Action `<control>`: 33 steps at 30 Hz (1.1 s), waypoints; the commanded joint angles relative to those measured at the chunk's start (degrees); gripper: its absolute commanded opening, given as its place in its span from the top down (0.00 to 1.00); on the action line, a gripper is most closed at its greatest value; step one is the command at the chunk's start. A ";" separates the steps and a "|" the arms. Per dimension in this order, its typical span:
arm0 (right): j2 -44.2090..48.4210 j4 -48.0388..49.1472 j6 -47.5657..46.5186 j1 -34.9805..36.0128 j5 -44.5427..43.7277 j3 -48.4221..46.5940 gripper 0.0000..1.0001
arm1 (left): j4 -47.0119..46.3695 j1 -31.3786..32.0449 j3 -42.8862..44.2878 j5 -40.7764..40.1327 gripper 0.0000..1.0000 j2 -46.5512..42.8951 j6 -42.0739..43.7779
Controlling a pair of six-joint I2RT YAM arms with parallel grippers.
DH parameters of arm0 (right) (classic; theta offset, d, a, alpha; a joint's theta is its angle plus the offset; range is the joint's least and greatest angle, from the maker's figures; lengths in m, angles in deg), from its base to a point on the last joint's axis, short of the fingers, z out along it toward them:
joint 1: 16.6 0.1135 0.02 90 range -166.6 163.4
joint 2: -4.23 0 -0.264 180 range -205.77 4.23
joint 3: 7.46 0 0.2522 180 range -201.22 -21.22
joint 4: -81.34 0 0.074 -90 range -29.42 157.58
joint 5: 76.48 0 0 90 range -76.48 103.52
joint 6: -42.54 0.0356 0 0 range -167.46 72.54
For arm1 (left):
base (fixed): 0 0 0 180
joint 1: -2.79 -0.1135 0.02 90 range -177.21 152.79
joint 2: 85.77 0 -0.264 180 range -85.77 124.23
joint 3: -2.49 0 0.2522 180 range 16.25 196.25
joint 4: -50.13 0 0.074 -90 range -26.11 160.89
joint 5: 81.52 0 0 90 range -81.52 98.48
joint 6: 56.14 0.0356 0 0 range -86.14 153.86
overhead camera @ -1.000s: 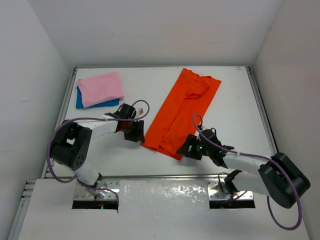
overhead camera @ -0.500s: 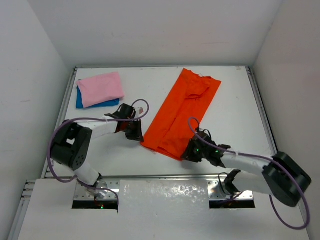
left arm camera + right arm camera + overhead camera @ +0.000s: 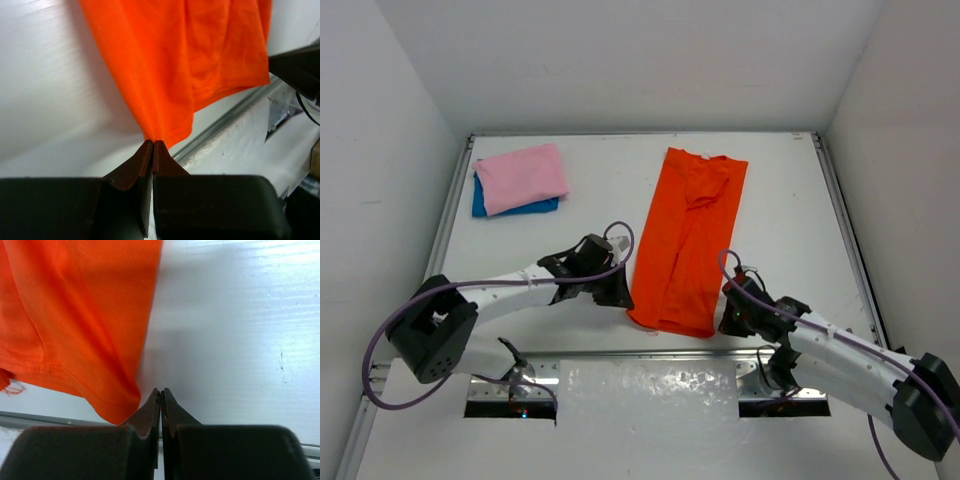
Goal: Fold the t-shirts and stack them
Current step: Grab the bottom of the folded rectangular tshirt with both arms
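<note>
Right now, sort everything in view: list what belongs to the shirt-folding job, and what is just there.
Belongs to the job:
- orange-red shirt, laid out long
- pink shirt, folded, lying on the blue shirt
- left gripper and right gripper, each shut at a near corner of the orange-red shirt

Just there:
- table
- metal rail along its near edge

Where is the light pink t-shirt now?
The light pink cloth t-shirt lies folded far left in the top external view, atop a blue cloth t-shirt.
</note>
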 commanded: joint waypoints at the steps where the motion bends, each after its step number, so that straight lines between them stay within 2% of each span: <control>1: 1.25 -2.32 -1.82 -0.28 -0.88 -1.68 1.00 | -1.00 -0.03 -0.94 -3.19 1.00 -2.69 -3.84; 2: 2.03 -0.83 -1.99 -0.28 0.87 -1.41 0.93 | -0.20 -0.03 -1.03 -3.99 0.99 -2.87 -3.14; 3: 2.56 1.27 -1.91 -0.28 1.58 -1.24 0.73 | 0.24 -0.03 -1.03 -4.43 0.99 -3.13 -2.96; 4: 3.26 2.16 -1.47 -0.28 1.94 -0.97 0.65 | 0.42 -0.03 -1.20 -4.52 0.99 -3.22 -3.13; 6: 4.67 3.83 -1.47 -0.28 1.42 -0.97 0.55 | -0.54 0.05 -2.08 -4.00 0.99 -3.75 -3.75; 14: 3.88 6.48 -0.15 -0.19 2.12 -0.71 0.52 | -0.63 0.05 -3.57 -4.08 1.00 -5.16 -4.54; 19: 9.76 3.93 0.82 -0.19 -0.86 -1.58 0.53 | -0.90 -0.03 -3.75 -4.17 1.00 -5.16 -4.63; 22: 11.79 3.49 1.52 -0.19 -1.22 -1.85 0.50 | -0.72 -0.03 -3.31 -4.08 1.00 -4.89 -4.54; 29: 10.48 2.52 3.10 -0.10 -0.34 -0.71 0.37 | -0.28 -0.03 -1.73 -4.08 1.00 -3.93 -4.10; 33: 7.93 4.62 4.33 -0.19 1.85 2.18 0.35 | -0.37 -0.03 -1.64 -4.08 1.00 -3.93 -4.19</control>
